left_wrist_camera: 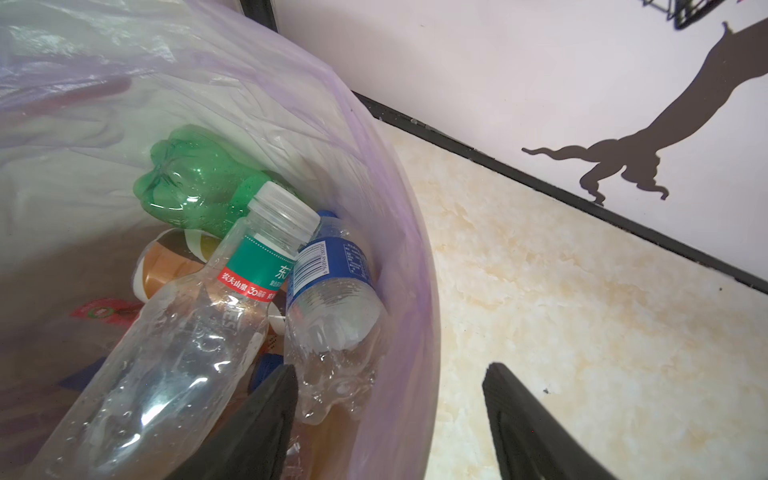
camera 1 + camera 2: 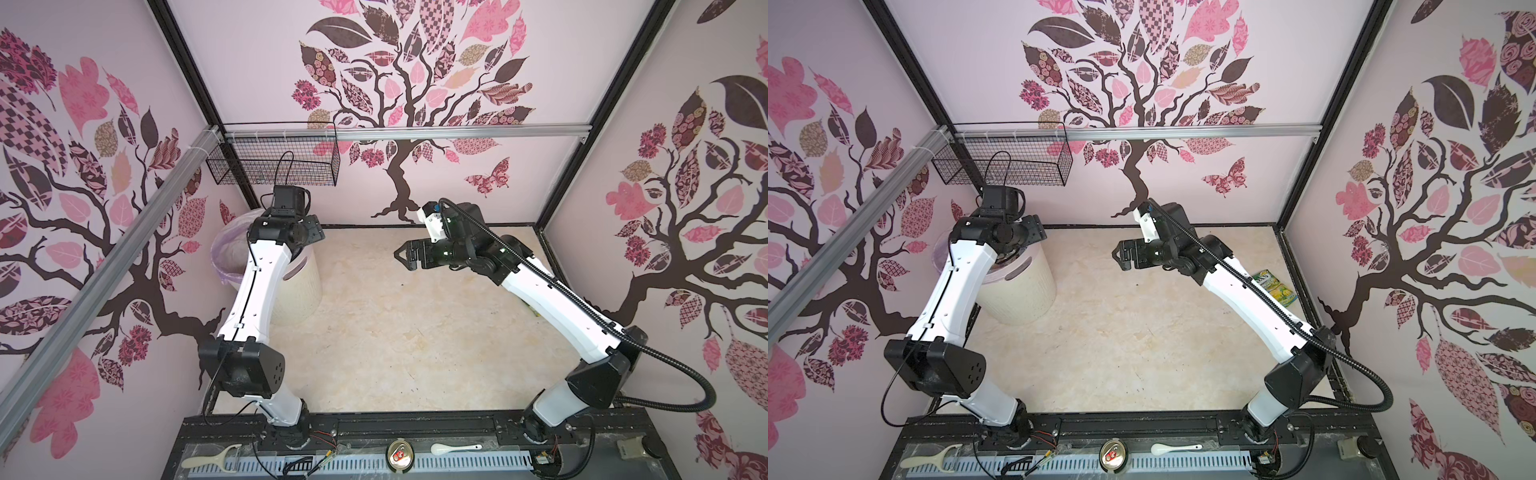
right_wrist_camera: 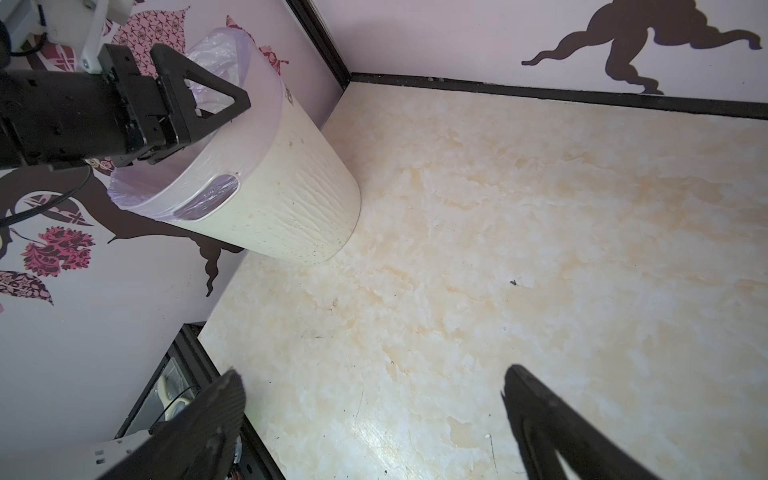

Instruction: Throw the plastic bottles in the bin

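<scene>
The bin [image 2: 301, 291] [image 2: 1025, 291] [image 3: 291, 199] is a cream ribbed bucket with a lilac bag, standing at the back left. Inside it, the left wrist view shows several plastic bottles: a green one [image 1: 195, 187], a clear one with a green and red label [image 1: 187, 332], a clear blue-labelled one [image 1: 332, 299] and a brown one [image 1: 166, 262]. My left gripper [image 1: 390, 370] [image 3: 208, 95] [image 2: 313, 228] hangs over the bin's rim [image 1: 399, 249], open, with nothing between its fingers. My right gripper [image 3: 372, 372] [image 2: 399, 253] [image 2: 1117, 251] is open and empty above the bare floor in the middle.
A green-yellow snack packet [image 2: 1273, 286] lies by the right wall, partly under the right arm. A black wire basket [image 2: 274, 162] hangs on the back wall above the bin. On the front rail lie a can [image 2: 400, 455], a white spoon [image 2: 453, 448] and a peeler [image 2: 216, 459].
</scene>
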You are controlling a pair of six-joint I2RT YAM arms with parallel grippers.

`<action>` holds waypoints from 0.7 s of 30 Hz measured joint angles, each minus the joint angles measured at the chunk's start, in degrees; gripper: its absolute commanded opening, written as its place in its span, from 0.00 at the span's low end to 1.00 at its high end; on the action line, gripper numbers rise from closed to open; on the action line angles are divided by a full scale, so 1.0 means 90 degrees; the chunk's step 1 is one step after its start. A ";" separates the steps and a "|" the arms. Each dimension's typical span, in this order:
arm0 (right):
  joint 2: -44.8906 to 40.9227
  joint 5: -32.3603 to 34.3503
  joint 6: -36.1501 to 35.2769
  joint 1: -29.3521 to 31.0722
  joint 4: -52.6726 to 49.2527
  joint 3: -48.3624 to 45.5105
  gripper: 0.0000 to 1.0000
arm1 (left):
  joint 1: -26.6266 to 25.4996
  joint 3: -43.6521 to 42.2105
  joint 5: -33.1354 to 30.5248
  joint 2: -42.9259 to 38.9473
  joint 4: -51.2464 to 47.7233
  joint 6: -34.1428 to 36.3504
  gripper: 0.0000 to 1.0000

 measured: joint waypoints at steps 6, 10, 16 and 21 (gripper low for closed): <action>-0.0017 0.0034 0.0000 0.0000 -0.0012 -0.0044 0.99 | -0.0112 -0.0005 0.0138 0.0002 0.0080 0.0170 0.57; -0.0017 0.0049 0.0000 0.0000 -0.0024 -0.0044 0.99 | -0.0121 -0.0005 0.0240 0.0044 0.0080 0.0291 0.43; -0.0017 0.0051 0.0000 0.0000 -0.0044 -0.0044 1.00 | -0.0124 -0.0005 0.0325 0.0228 0.0092 0.0367 0.39; -0.0017 0.0051 0.0000 0.0000 -0.0046 -0.0044 1.00 | -0.0104 0.0002 0.0321 0.0345 0.0126 0.0454 0.21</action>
